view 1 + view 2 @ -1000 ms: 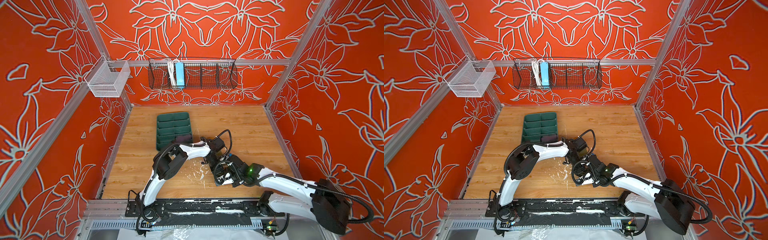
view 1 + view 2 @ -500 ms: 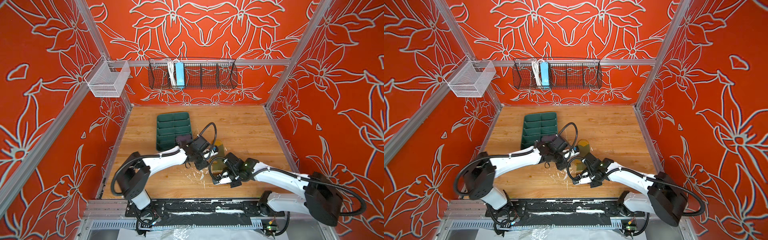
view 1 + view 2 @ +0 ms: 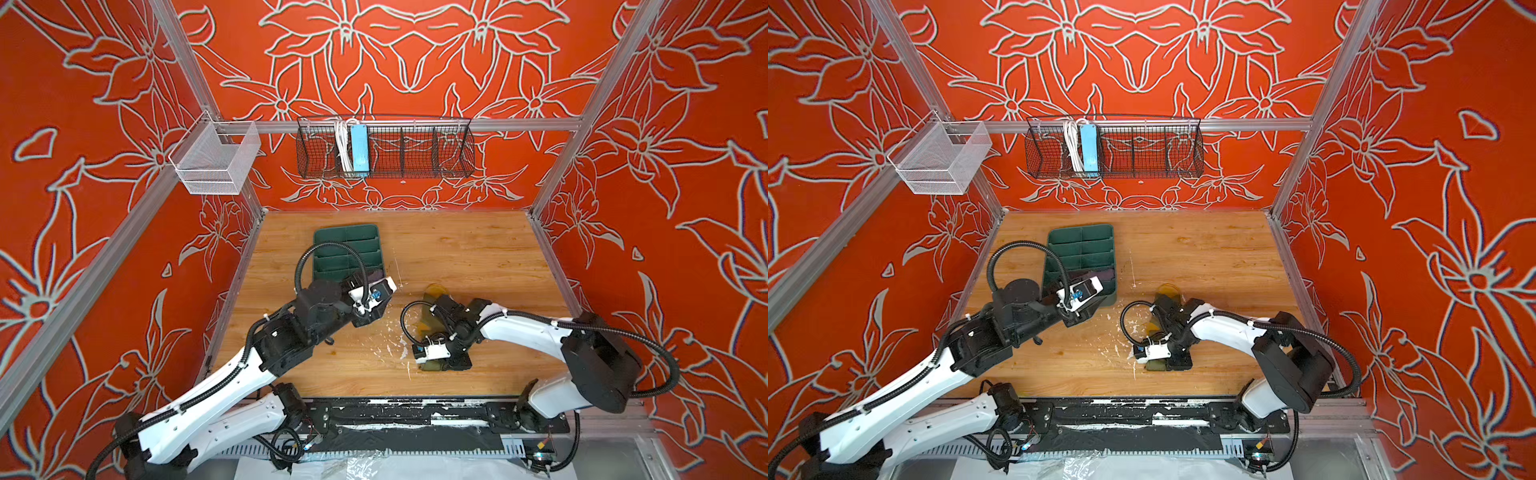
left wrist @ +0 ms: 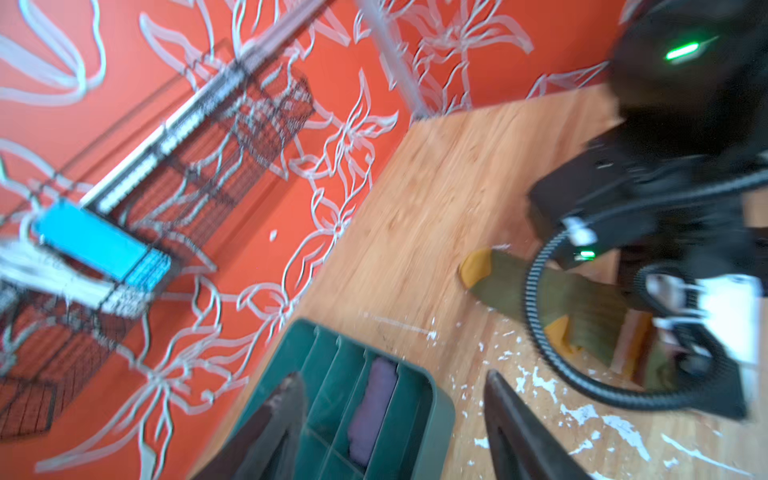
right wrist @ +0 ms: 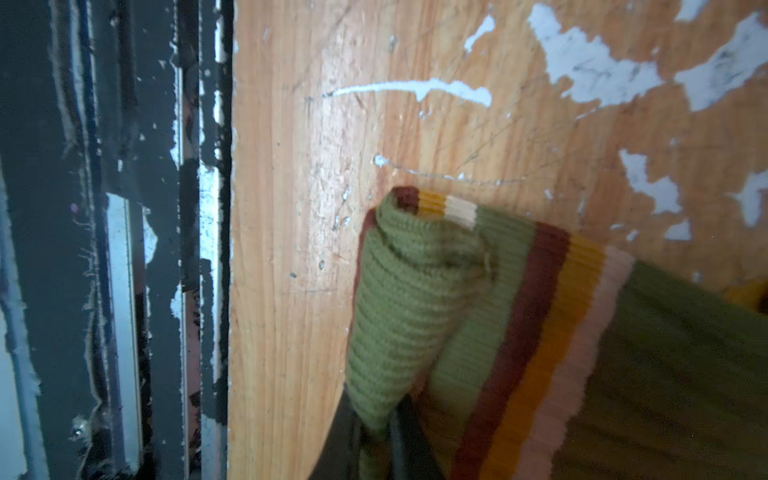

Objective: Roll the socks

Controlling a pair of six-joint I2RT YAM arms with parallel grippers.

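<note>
On the wooden table (image 3: 457, 257), in both top views, the olive green sock (image 3: 432, 296) lies stretched out under the right gripper (image 3: 436, 363), its mustard toe well beyond those fingers. The left gripper (image 3: 1089, 306) hangs over the near corner of the dark green tray (image 3: 1079, 235). In the left wrist view its fingers (image 4: 286, 407) stand spread apart, holding nothing. The purple sock (image 4: 374, 409) sits in a tray compartment between and just past them. In the right wrist view the fingers (image 5: 409, 436) are clamped on the folded cuff of the olive green sock, with its striped band just beside them.
</note>
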